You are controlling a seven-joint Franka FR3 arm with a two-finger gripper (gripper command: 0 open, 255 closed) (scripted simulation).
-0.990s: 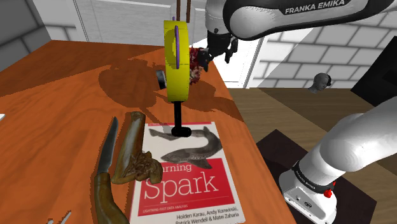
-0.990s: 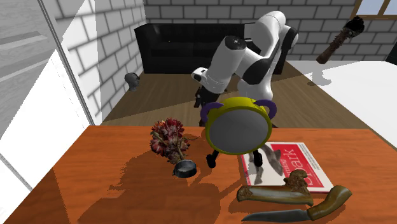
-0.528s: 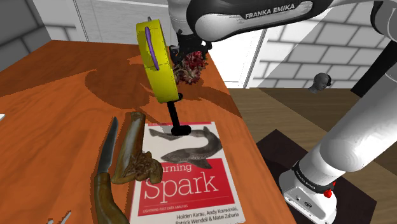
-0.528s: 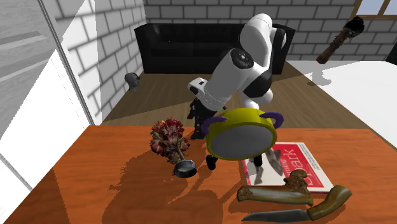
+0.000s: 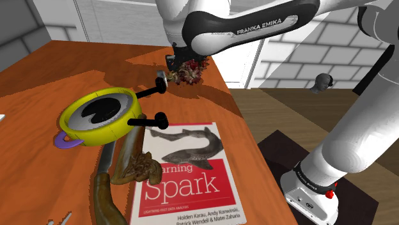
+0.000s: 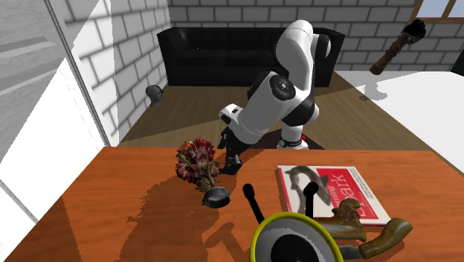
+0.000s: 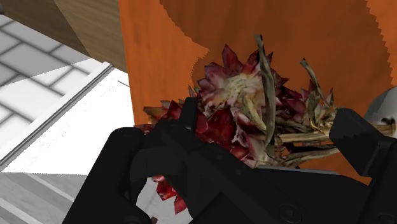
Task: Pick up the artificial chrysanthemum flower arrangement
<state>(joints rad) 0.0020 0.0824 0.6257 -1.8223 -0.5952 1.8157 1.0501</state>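
Wrist view: claw [image 7: 267,130] (spread wide) straddles chrysanthemum arrangement [image 7: 238,89] on table [image 7: 165,57].

Flower arrangement [image 5: 189,70]: dark red petals with cream centres, tan dry stems; table [image 5: 45,89]: orange-brown with a faint wood grain; clock [image 5: 102,117]: yellow rim, grey face with black patches, purple bells, black legs; book [image 5: 185,176]: white cover, red band with white lettering, grey-brown fish picture; sheath [image 5: 104,195]: dark olive-brown; gripper [image 7: 267,127]: black; arm [image 5: 358,147]: white with black joints and white lettering; sofa [image 6: 208,52]: black; wall [image 6: 126,67]: white brick pattern.
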